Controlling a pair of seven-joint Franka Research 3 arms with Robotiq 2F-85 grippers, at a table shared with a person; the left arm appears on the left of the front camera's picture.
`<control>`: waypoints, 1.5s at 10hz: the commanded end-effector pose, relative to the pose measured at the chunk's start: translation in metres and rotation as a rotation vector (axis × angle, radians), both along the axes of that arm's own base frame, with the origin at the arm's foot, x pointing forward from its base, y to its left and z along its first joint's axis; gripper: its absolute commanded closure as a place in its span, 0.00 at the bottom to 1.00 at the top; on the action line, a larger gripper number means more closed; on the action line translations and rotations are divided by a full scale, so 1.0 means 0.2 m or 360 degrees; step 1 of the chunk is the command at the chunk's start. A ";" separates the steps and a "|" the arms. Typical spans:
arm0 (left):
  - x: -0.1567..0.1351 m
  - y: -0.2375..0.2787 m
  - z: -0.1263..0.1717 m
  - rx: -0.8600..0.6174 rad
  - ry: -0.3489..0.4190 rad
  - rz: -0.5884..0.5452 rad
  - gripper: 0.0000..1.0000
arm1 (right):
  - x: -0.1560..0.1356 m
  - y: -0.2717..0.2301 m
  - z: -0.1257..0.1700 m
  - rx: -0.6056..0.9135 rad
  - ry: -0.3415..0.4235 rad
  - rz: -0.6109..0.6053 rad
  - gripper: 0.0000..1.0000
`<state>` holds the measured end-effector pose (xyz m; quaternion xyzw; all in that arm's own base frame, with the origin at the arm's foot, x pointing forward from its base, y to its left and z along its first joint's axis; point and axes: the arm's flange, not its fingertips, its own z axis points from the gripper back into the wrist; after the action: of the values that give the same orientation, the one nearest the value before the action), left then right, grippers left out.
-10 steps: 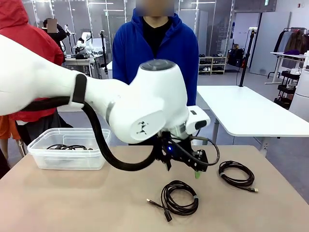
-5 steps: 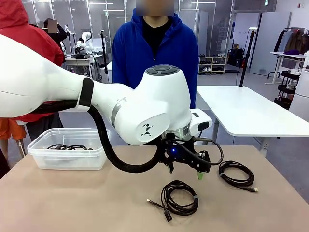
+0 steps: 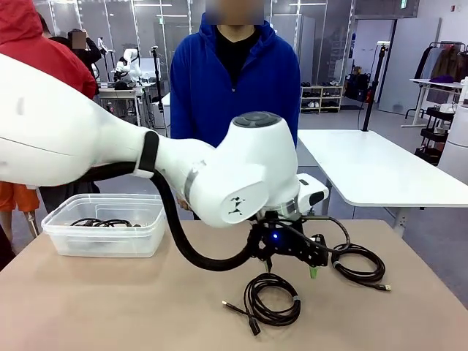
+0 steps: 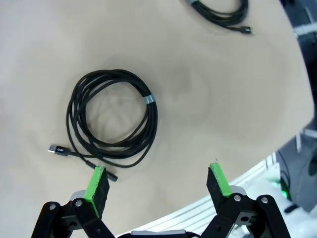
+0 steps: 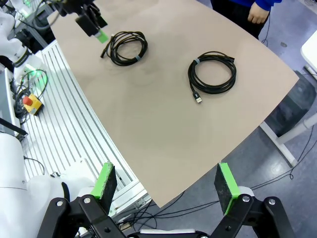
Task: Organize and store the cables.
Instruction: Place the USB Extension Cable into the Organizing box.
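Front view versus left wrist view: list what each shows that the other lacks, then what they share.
Front view adds: the clear bin holding cables on the robot's left, and a person in a blue top across the table. Left wrist view adds: both green pads of the left claw, spread wide, gripping nothing. Shared: the banded cable coil, a second coil farther off, and the table.

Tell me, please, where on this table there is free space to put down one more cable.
The widest bare stretch of table lies between the clear bin and the near coiled cable, along the robot's edge. A smaller strip runs between the right cable and the robot's edge. It is crowded between the two coils, where the open left gripper hangs.
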<state>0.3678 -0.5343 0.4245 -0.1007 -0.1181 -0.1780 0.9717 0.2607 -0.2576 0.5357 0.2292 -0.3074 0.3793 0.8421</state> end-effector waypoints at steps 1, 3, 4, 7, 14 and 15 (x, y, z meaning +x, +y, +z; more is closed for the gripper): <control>0.04 -0.15 -0.05 0.0029 0.0011 0.0205 0.00 | 0.00 0.01 0.01 0.0010 -0.0001 -0.0001 0.00; 0.09 -0.20 -0.22 0.0063 0.0096 0.0347 0.00 | 0.00 0.01 0.01 0.0010 -0.0001 -0.0001 0.00; 0.12 -0.22 -0.31 0.0057 0.0124 0.0361 0.00 | 0.00 0.01 0.01 0.0010 -0.0001 -0.0001 0.00; 0.21 -0.25 -0.46 0.0069 0.0151 0.0433 0.00 | 0.00 0.01 0.01 0.0010 -0.0001 -0.0001 0.00; 0.27 -0.37 -0.58 0.0209 0.0107 0.0452 1.00 | 0.00 0.01 0.01 0.0010 -0.0001 -0.0001 0.00; 0.26 -0.36 -0.57 0.0231 0.0075 0.0496 0.95 | 0.00 0.01 0.01 0.0010 -0.0001 -0.0001 0.00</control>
<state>0.4199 -0.5980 0.3108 -0.0369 -0.0795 -0.0506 0.9949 0.2607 -0.2576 0.5357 0.2292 -0.3075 0.3794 0.8420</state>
